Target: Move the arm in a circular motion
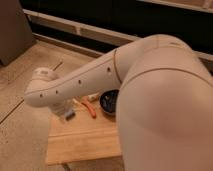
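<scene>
The arm (160, 100) is cream-white and very large and fills the right half of the camera view. Its forearm (80, 85), with a row of small dark holes, reaches left to a rounded joint (42, 82). Below that joint the gripper (65, 111) hangs down well above the left part of a wooden board (82, 142), mostly hidden by the forearm. Nothing is seen held in it.
A dark bowl (109, 102) and a thin orange object (90, 109) lie on the board beside the arm. A small dark-grey item (70, 116) lies below the gripper. A speckled floor (20, 130) surrounds the board; a dark wall with a pale ledge (100, 30) runs behind.
</scene>
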